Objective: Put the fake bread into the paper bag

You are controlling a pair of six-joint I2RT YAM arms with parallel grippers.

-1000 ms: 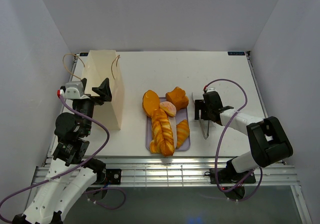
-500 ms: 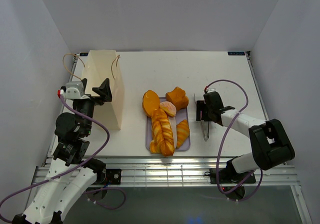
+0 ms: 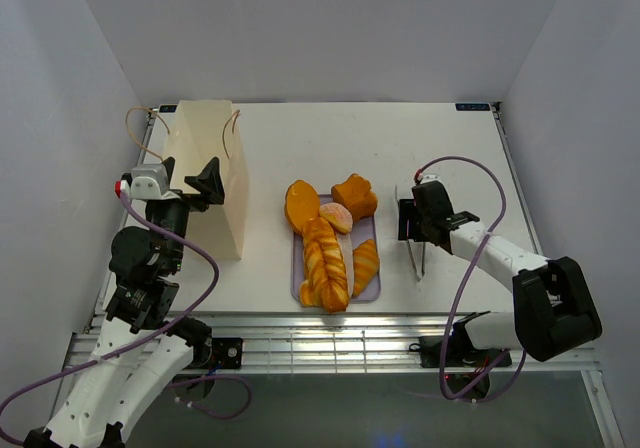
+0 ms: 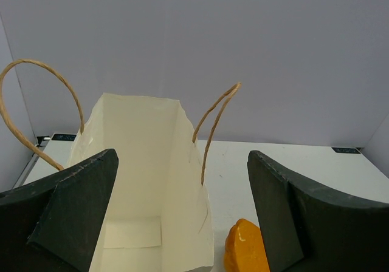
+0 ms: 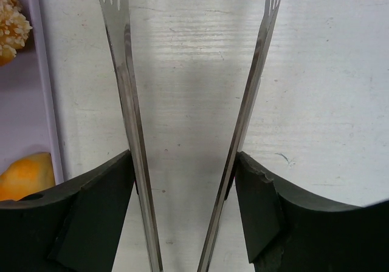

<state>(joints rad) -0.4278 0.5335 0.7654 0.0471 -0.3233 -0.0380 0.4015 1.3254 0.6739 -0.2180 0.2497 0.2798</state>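
The right jaws pinch the metal tongs [image 5: 124, 90] at three o'clock of the tray [image 3: 371, 288]; the left jaws gape above the paper bag [image 4: 140, 181].

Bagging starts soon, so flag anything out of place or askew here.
Only this: the oval loaf and a chunky pastry partly overhang the lilac tray's far end, and the braided loaf overhangs its near edge. The paper bag stands upright and open.
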